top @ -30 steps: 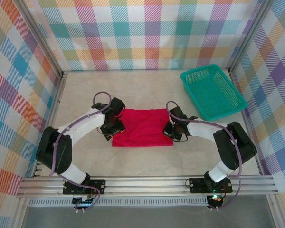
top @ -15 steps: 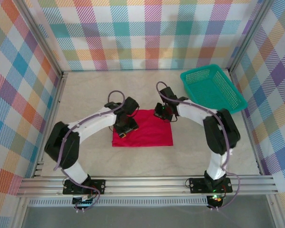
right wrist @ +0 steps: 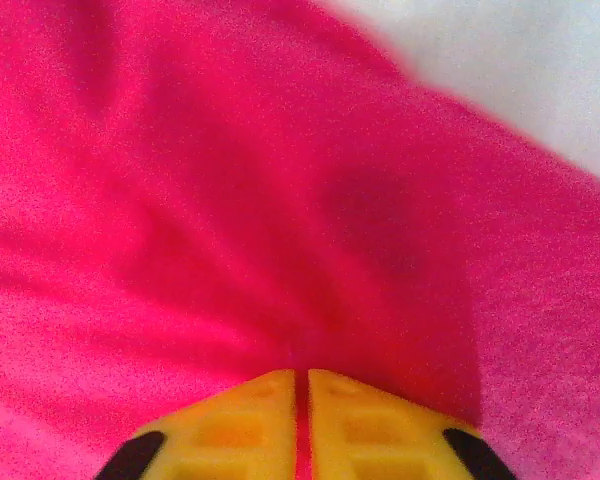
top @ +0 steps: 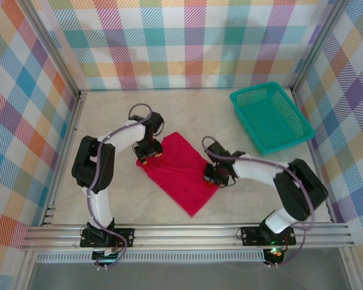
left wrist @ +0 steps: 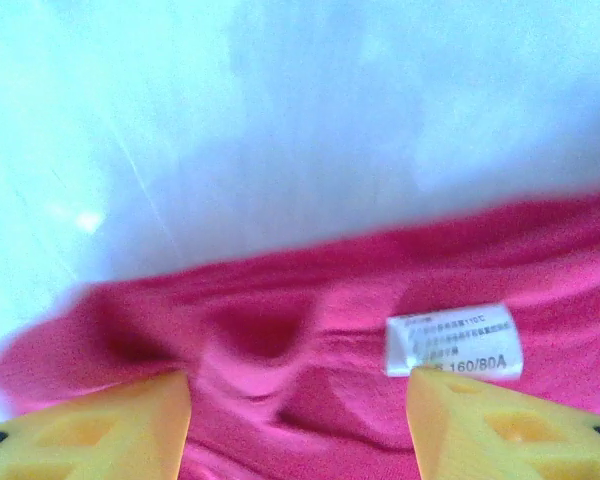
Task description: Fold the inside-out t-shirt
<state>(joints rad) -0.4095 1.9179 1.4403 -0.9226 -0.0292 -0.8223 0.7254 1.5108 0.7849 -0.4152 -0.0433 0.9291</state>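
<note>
The inside-out t-shirt (top: 181,175) is a bright red folded cloth lying skewed like a diamond on the table, one corner pointing at the near rail. My left gripper (top: 147,152) sits at its far left corner. In the left wrist view its jaws stand wide apart (left wrist: 300,385) over rumpled red cloth (left wrist: 280,300), and a white label (left wrist: 453,340) lies by the right finger. My right gripper (top: 213,175) is at the shirt's right edge. Its yellow fingers (right wrist: 302,375) are almost together, with a thin strip of red cloth (right wrist: 230,200) between them and creases running to the tips.
A teal mesh basket (top: 271,116) stands at the back right, apart from the shirt. Chequered walls close in the table on three sides, and a metal rail (top: 187,232) runs along the near edge. Bare tabletop (top: 109,115) lies to the back left.
The shirt has swung from a square-on rectangle into a skewed diamond. The left gripper moved to its far left corner. The right gripper went to the back edge, then came back to the right edge.
</note>
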